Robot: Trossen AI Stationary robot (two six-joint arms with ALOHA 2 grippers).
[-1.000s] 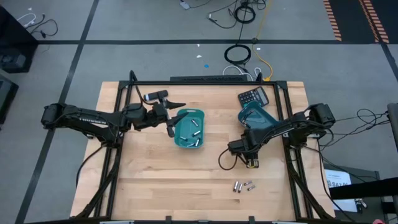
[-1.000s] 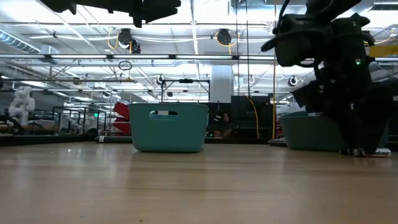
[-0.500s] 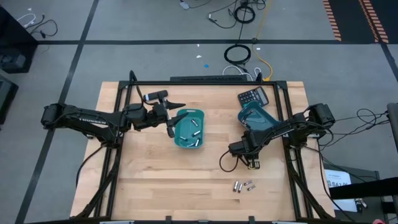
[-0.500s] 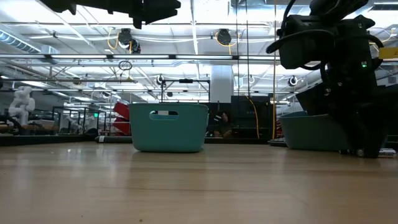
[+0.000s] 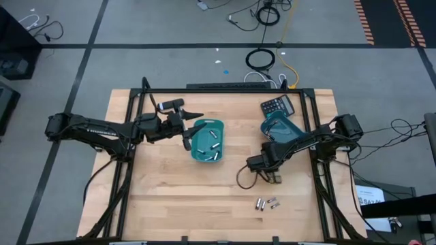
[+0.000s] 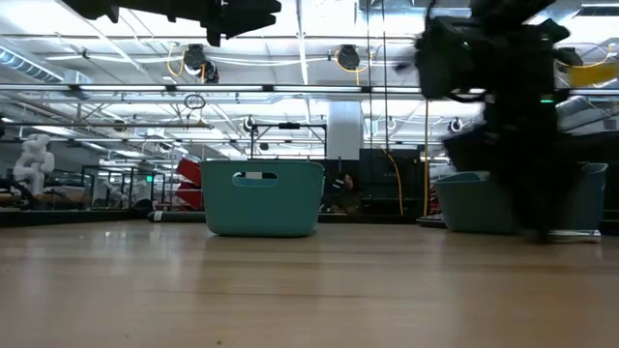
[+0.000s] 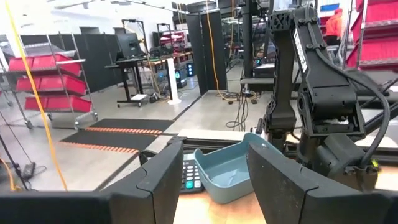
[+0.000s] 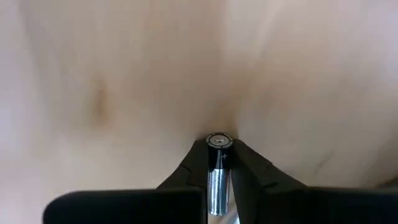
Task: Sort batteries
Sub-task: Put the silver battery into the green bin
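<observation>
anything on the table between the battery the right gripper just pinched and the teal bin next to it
Nothing visible. The right gripper is shut on a small dark-and-silver cylindrical battery, and only bare wooden table separates it from the adjacent tilted teal plastic bin.

Teal bins, pale wood

Two teal bins (image 5: pixel 206 141) (image 5: pixel 280 128) on a light wooden table (image 5: pixel 170 197); silver-and-black battery (image 8: pixel 218 171); dark calculator (image 5: pixel 277 105)

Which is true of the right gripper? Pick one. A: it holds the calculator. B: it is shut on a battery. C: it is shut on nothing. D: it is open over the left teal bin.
B: in the right wrist view the right gripper is closed with a battery clamped between its fingers, above the wooden table.
</observation>
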